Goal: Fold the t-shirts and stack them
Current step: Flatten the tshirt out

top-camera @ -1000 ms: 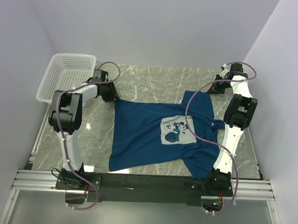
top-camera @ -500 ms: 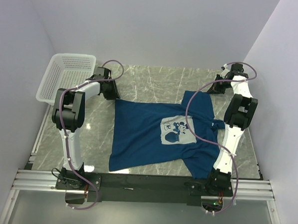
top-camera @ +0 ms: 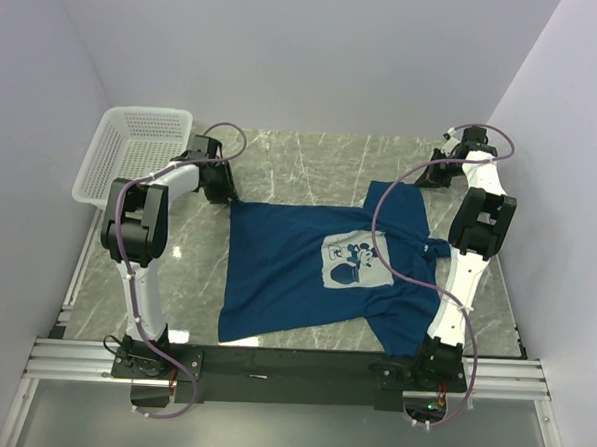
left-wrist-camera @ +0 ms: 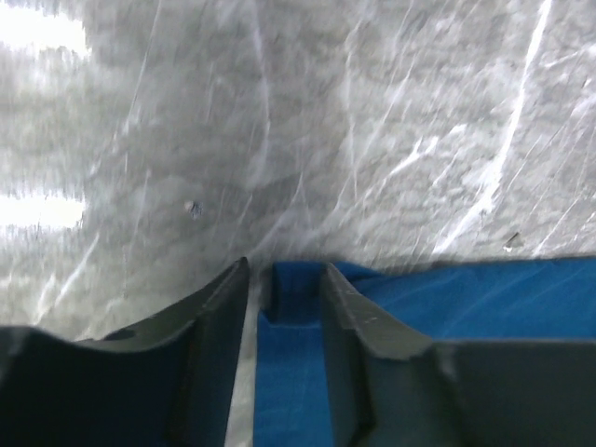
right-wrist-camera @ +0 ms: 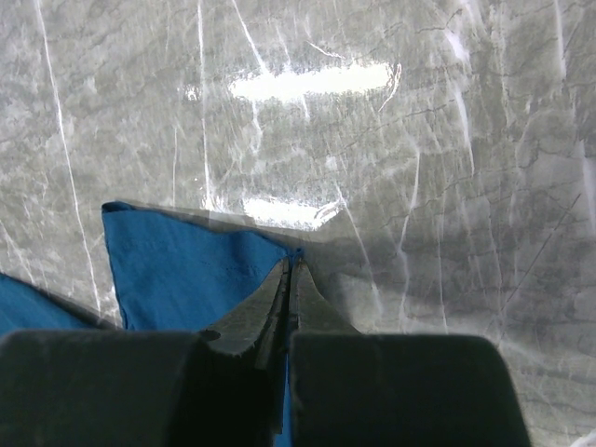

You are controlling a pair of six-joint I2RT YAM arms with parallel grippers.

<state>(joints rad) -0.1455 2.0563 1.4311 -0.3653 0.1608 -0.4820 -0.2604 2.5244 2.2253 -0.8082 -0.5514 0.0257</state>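
The shirt [top-camera: 286, 273] lies flat mid-frame, unfolded, with the left gripper [left-wrist-camera: 284, 277] spread astride its upper-left corner and the right gripper [right-wrist-camera: 291, 267] pressed together at its upper-right edge, hold unclear, so the left must pinch before both lift.

1. A white plastic mesh basket [top-camera: 137, 153] stands upright at the far left corner of the desk, open side up, its walls a fine grid.
2. The desk [top-camera: 302, 164] has a glossy grey marble-patterned top with pale veins; bright patches of reflected light show on it in both wrist views.
3. Plain pale walls [top-camera: 307, 54] close the scene on the left, far and right sides.
4. Silver metal rails [top-camera: 291, 368] run along the near edge of the desk, and a thinner rail [top-camera: 75, 282] follows its left edge.
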